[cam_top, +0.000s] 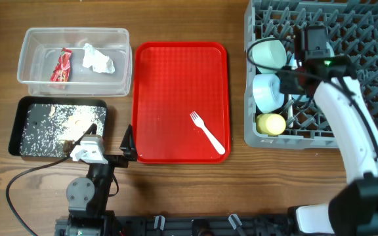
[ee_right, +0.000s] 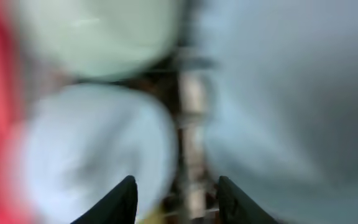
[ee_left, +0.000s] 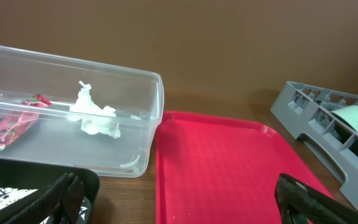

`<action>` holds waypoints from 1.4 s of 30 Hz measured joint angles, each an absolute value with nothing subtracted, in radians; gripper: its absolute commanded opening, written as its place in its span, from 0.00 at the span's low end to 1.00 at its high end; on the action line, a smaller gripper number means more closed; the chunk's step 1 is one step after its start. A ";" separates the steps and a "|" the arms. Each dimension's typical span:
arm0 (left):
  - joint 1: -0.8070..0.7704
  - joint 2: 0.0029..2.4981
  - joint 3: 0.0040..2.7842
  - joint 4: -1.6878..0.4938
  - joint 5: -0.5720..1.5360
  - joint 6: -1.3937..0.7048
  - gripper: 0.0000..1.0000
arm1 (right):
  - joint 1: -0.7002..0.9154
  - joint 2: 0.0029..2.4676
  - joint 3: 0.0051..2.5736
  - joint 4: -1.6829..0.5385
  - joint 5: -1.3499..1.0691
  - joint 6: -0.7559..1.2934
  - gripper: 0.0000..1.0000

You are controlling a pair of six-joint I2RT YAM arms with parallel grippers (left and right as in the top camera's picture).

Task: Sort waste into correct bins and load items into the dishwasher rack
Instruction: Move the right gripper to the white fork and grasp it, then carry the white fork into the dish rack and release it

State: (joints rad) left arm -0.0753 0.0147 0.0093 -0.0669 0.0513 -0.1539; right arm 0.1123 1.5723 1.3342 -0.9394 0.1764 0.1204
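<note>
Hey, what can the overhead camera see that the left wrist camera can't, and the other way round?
Only overhead: the white fork on the red tray, the light blue bowl and yellow cup in the grey rack, and the right arm over it. Only left wrist: the brown wall behind the table. Both: the clear tub holding the red wrapper and crumpled napkin, the speckled black tray, the red tray, the rack and its pale green bowl.
</note>
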 measured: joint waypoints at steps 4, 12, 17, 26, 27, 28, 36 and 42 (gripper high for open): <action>-0.075 0.015 0.009 -0.067 0.051 -0.154 1.00 | 0.286 1.472 1.343 -0.962 -0.033 0.117 0.48; -0.075 0.015 0.009 -0.067 0.051 -0.154 1.00 | 0.691 1.508 1.265 -0.908 -0.049 0.221 0.49; -0.075 0.015 0.009 -0.067 0.051 -0.154 1.00 | 0.770 1.658 1.161 -0.790 0.073 0.263 0.49; -0.075 0.015 0.009 -0.067 0.051 -0.154 1.00 | 0.762 1.855 1.137 -0.664 0.137 0.266 0.27; -0.075 0.015 0.009 -0.067 0.051 -0.154 1.00 | 0.762 1.877 1.137 -0.664 0.138 0.264 0.16; -0.075 0.015 0.009 -0.067 0.051 -0.154 1.00 | 0.760 1.888 1.141 -0.665 0.135 0.266 0.12; -0.075 0.015 0.009 -0.067 0.051 -0.154 1.00 | 0.744 1.880 1.153 -0.720 0.130 0.265 0.04; -0.075 0.015 0.009 -0.067 0.051 -0.154 1.00 | 0.718 1.648 1.155 -0.765 0.125 0.264 0.04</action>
State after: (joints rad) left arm -0.0753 0.0147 0.0093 -0.0669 0.0513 -0.1539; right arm 0.7177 1.6482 1.1553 -0.7650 0.1246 0.2642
